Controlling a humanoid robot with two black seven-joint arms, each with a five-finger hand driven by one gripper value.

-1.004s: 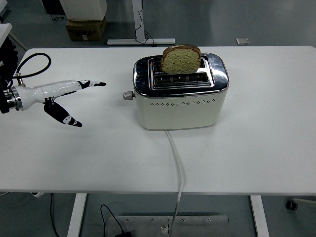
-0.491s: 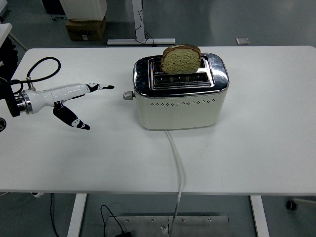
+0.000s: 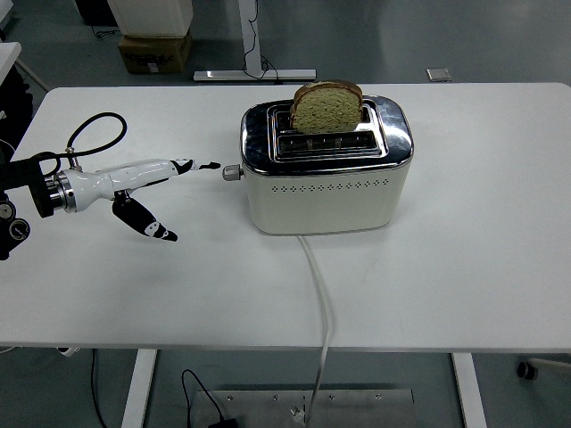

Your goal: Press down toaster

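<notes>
A cream and chrome toaster stands in the middle of the white table. A slice of brown bread sticks up out of its far slot. Its lever knob juts from the left end, raised. My left hand comes in from the left edge, white with black fingertips, open. One finger points at the knob, its tip a short gap to the left of it. The thumb hangs lower and nearer. My right hand is out of view.
The toaster's white cord runs from its front over the table's near edge. A black cable loop rises behind my left wrist. A cardboard box and a desk leg stand on the floor beyond the table.
My left hand has moved right across the table toward the toaster's lever knob, and the fingertip now lies close to it. The toaster and bread have not moved.
</notes>
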